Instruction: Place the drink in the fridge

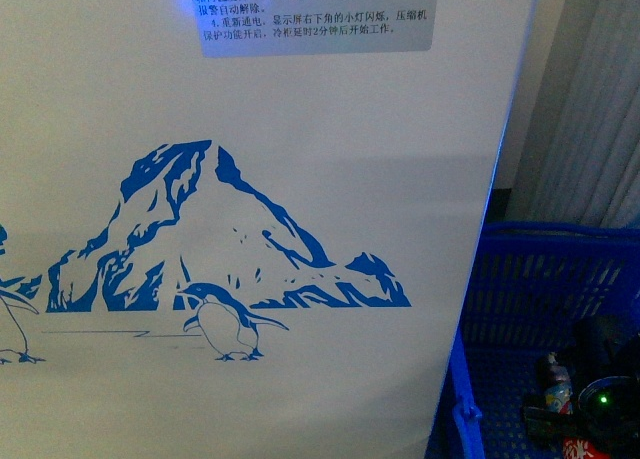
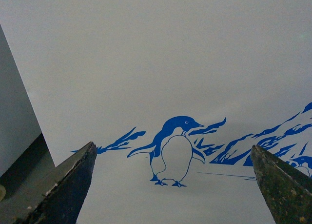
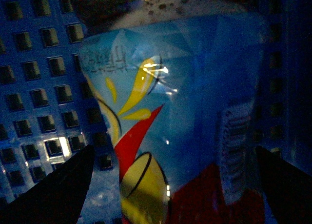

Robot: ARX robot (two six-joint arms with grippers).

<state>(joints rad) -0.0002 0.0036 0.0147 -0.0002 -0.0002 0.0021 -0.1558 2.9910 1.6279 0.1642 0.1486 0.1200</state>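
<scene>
The fridge [image 1: 330,369] fills most of the front view as a white wall with a blue mountain-and-penguin decal [image 1: 215,234]. My left gripper [image 2: 171,151] is open and empty, its two dark fingertips [image 2: 83,160] spread wide in front of a penguin on the fridge [image 2: 146,63]. The drink [image 3: 185,102], a blue-labelled bottle with yellow and red graphics, lies in the blue crate [image 3: 39,87]. It sits between the spread fingers of my open right gripper [image 3: 173,153], which is not closed on it. The right arm [image 1: 605,394] shows dark, low in the crate.
The blue plastic crate [image 1: 540,279] stands on the floor right of the fridge. The drink lies in it beside the arm. A grey label with Chinese text [image 1: 315,14] is stuck high on the fridge. Pale curtains [image 1: 590,129] hang behind the crate.
</scene>
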